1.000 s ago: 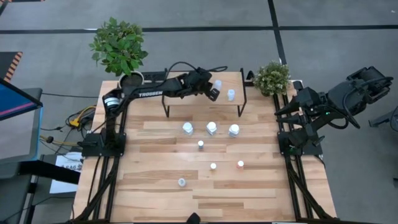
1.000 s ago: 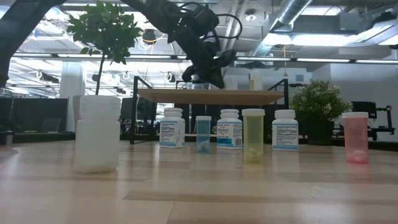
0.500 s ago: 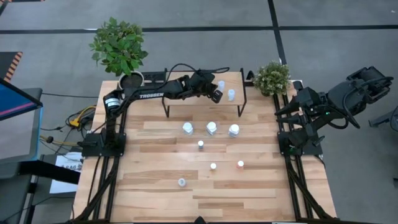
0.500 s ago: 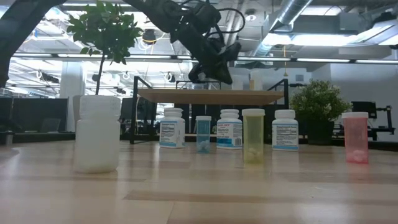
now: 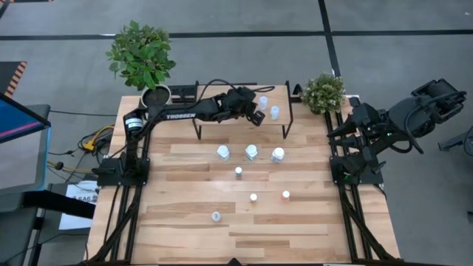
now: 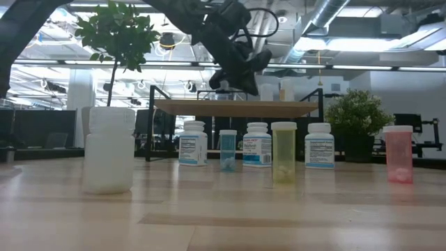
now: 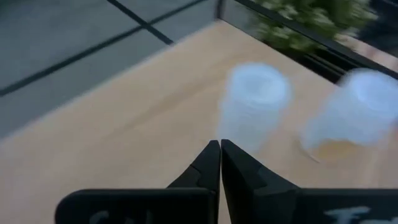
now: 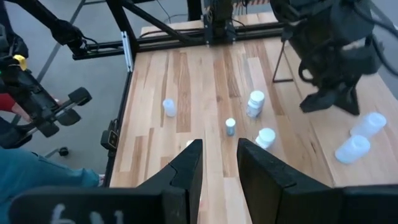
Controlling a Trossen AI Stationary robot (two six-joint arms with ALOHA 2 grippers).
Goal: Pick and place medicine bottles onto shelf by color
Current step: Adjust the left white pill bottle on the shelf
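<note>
Hovering over the shelf, left pincer pinched fully closed, gripping nothing, two pale bottles standing upright just beyond its tips. Waiting off the worktop, right pincer partly parted, empty. Remaining bottles standing around the middle of the table.

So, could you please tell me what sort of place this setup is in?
Probably a robotics lab in an open industrial-style hall. Exposed ducts run under the ceiling, the wooden table stands on a taped grey floor, and two dark arms are mounted at its sides, with potted plants as props.
</note>
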